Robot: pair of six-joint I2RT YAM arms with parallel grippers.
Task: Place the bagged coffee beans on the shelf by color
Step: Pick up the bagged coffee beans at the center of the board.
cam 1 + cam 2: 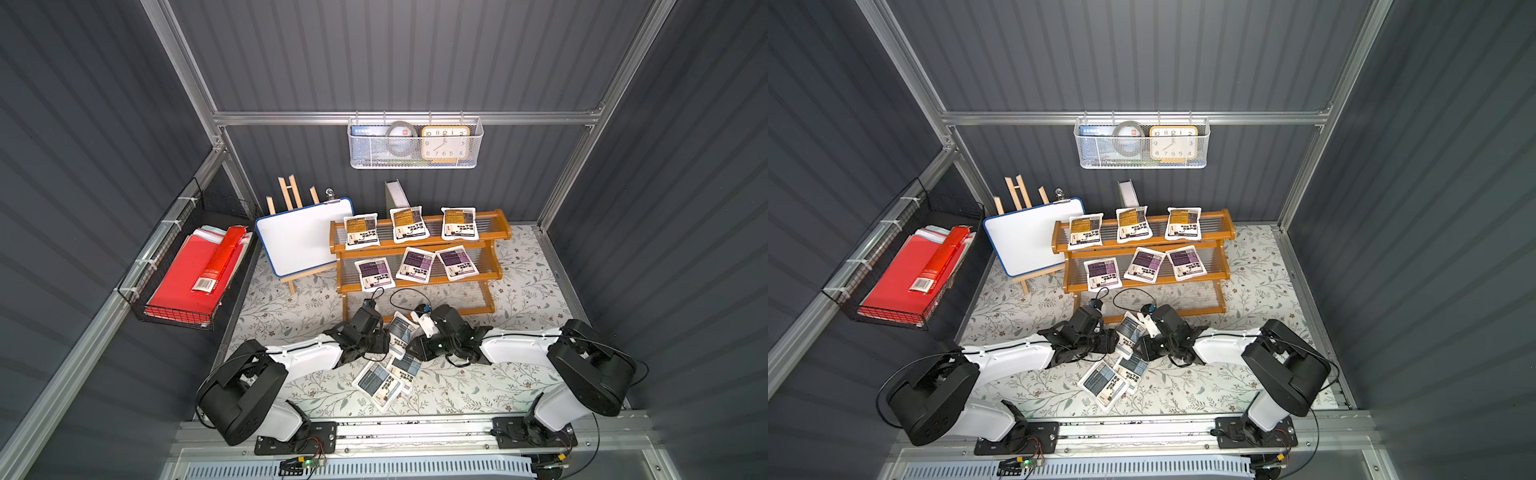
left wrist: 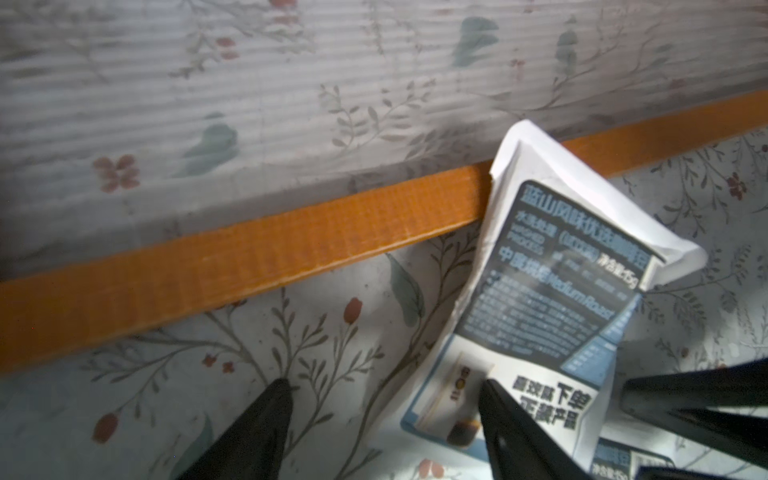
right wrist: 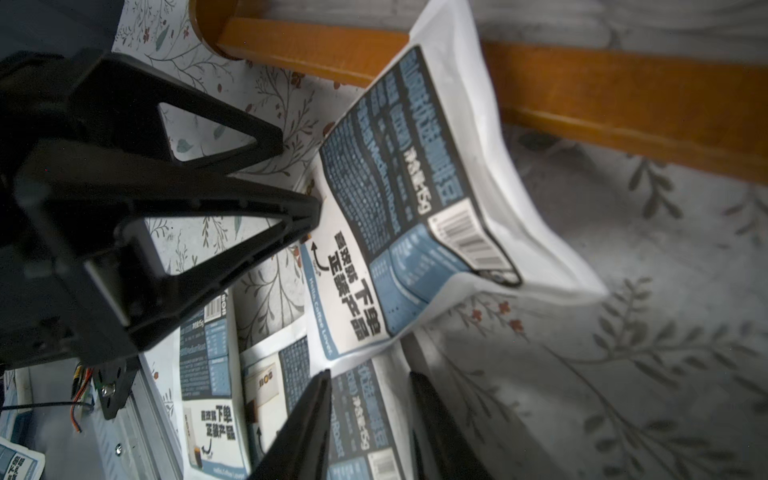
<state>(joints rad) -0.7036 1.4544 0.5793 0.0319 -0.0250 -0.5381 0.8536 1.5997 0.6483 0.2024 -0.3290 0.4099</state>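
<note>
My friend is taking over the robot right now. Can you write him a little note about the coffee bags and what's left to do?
Left gripper: open, holding nothing.
Right gripper: open, holding nothing.
Done: three yellow bags sit on the shelf's top tier, and three purple bags on the middle tier.
Left: three grey-blue bags. One leans against the bottom tier's front rail, between the grippers. Two lie overlapping on the cloth. The bottom tier has no bags.
</note>
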